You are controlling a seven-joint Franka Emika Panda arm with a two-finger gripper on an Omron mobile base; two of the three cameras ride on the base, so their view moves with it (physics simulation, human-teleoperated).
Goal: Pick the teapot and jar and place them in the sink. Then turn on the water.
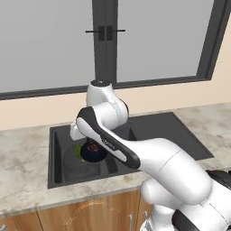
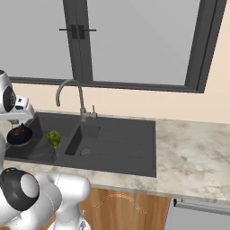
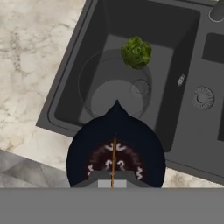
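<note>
Teapot: small black teapot hangs above the left basin, over the jar, carried by its thin wire handle.
Gripper: gripper clamped on that handle, directly above the pot.
Handling: judged light and rigid; the loop lets it swing, so a slow lowering is advised.
Jar: translucent jar stands in the left basin, green leafy item beside it.
Sink: black sink, faucet dry.
Tabletop: marbled tabletop surrounds the sink.
</note>
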